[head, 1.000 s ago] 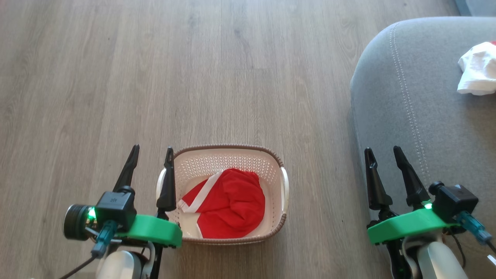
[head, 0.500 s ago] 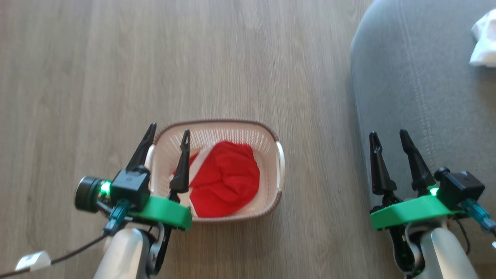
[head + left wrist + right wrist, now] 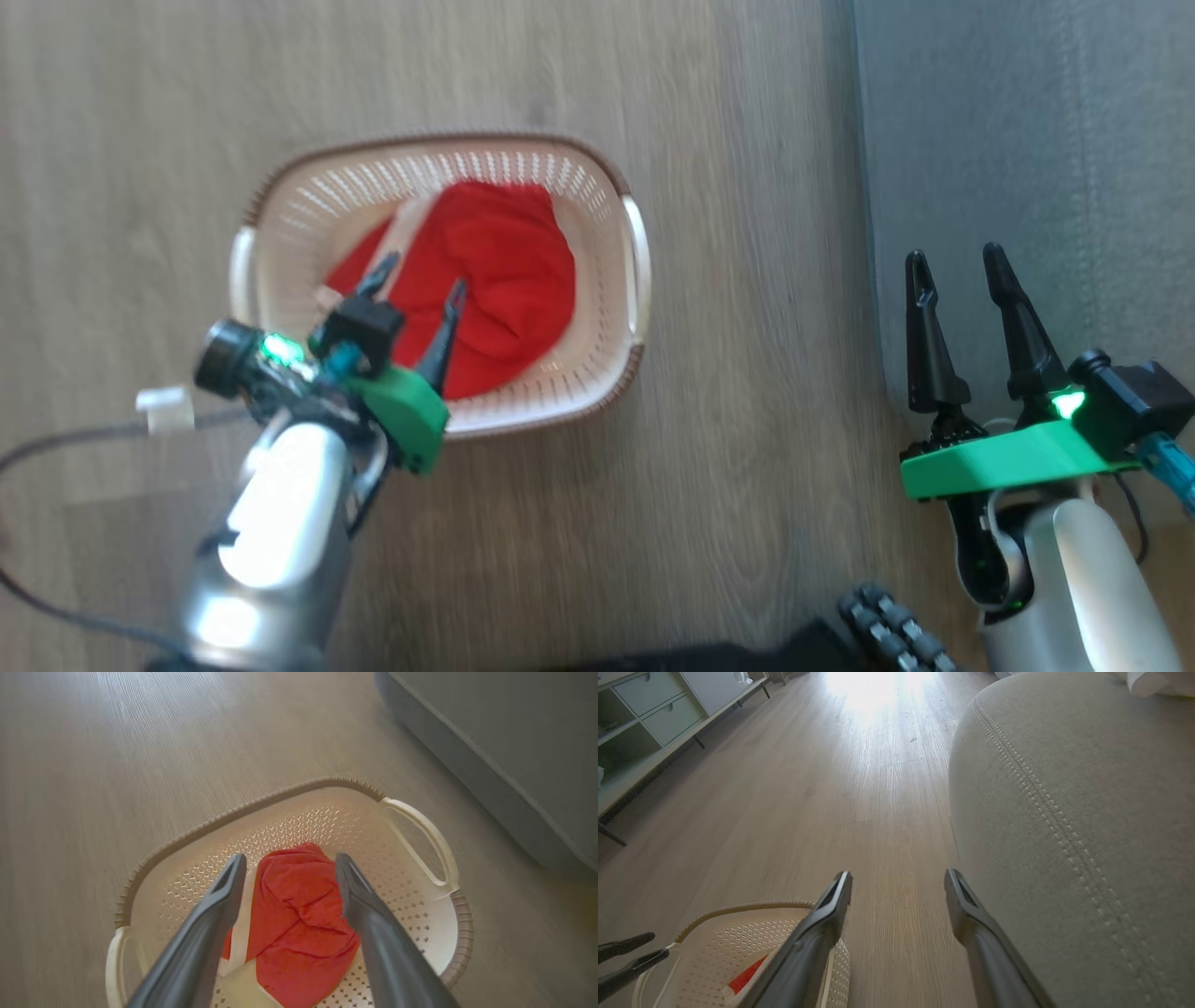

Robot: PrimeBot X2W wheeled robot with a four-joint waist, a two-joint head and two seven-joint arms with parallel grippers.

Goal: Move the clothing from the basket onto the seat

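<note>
The red clothing [image 3: 495,271] lies crumpled, with a white trim band down one side, in the cream perforated basket [image 3: 439,142] on the pale wood-plank floor [image 3: 747,420]. The left tool [image 3: 422,275] hovers over it, fingers spread and empty. The right tool [image 3: 954,254], also open, hangs at the edge of the grey stitched seat [image 3: 1027,140]. A low cabinet [image 3: 654,704] with drawers stands along the wall
</note>
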